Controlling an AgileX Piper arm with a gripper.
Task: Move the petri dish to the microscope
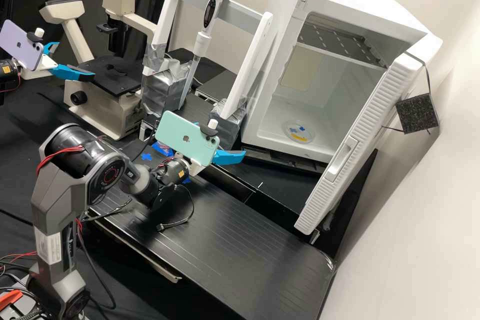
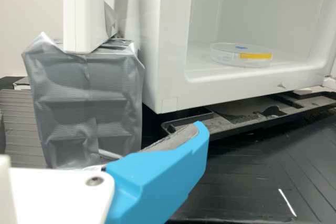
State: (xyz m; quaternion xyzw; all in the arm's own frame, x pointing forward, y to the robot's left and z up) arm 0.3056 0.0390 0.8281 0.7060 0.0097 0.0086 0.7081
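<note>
White cabinet (image 1: pixel 345 2) with its door (image 1: pixel 345 155) open shelters a petri dish (image 1: pixel 300 131) marked with yellow, lying flat on the cabinet floor. The robot's gripper (image 1: pixel 227 157) hovers outside, wide open and holding nothing. Well apart from the dish, a beige microscope (image 1: pixel 102 115) stands on the black bench (image 1: pixel 220 240).
</note>
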